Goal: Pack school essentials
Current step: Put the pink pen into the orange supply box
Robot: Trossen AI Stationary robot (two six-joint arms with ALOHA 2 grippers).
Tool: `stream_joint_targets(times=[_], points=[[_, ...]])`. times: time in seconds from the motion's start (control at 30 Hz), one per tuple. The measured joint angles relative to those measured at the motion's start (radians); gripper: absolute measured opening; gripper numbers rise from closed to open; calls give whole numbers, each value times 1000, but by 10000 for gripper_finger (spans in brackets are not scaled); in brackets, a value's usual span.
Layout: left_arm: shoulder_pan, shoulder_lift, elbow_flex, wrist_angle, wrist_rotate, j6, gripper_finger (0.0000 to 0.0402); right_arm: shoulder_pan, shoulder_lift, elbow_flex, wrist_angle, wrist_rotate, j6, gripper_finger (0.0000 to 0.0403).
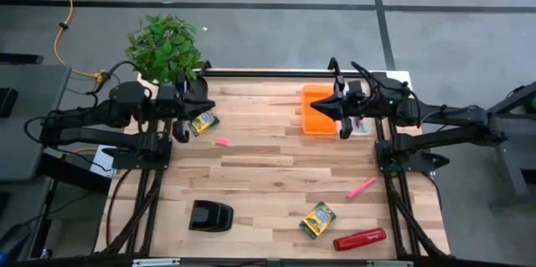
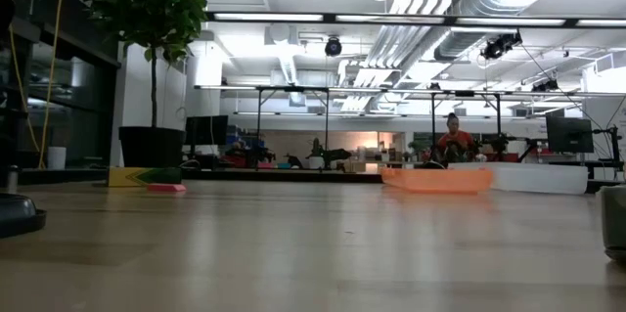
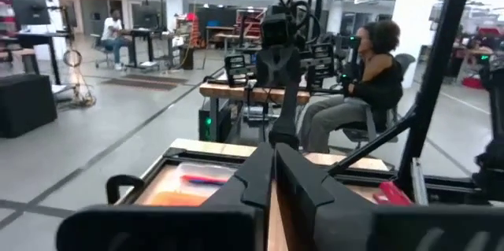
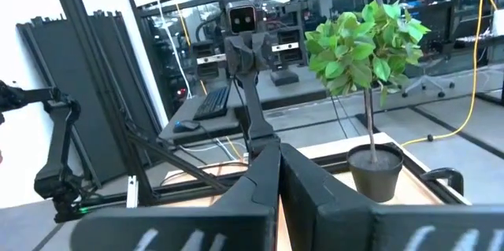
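Observation:
A yellow-green crayon box (image 1: pixel 203 122) lies flat on the table just by my left arm, with a tiny pink eraser (image 1: pixel 222 141) a little nearer. A second crayon box (image 1: pixel 318 219) and a pink pen (image 1: pixel 362 187) lie at the near right. The clear tray beside the orange tray (image 1: pixel 316 110) at the far right holds a blue pen (image 3: pixel 201 179). My left gripper (image 1: pixel 203 100) is shut and held level above the far left of the table. My right gripper (image 1: pixel 311 106) is shut and level, high over the orange tray. The two point toward each other, and both hold nothing.
A potted plant (image 1: pixel 167 45) stands at the table's far left corner. A black blocky object (image 1: pixel 209 215) sits near the front left and a red stapler (image 1: pixel 360 238) at the front right. A person (image 3: pixel 370 86) sits beyond the table.

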Motion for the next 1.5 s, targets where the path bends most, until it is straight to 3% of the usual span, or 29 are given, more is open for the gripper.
stream_joint_targets(times=[1.03, 1.23, 1.37, 1.5], points=[[0, -2, 0, 0, -35, -6, 0, -1, 0, 0, 25, -3, 8, 0], [0, -2, 0, 0, -46, -9, 0, 0, 15, 0, 82, -3, 200, 0], [0, -1, 0, -1, -47, -10, 0, 50, 48, 1, -67, -4, 361, 8], [0, -1, 0, -2, -48, -9, 0, 150, 68, 1, -373, -5, 494, 40]])
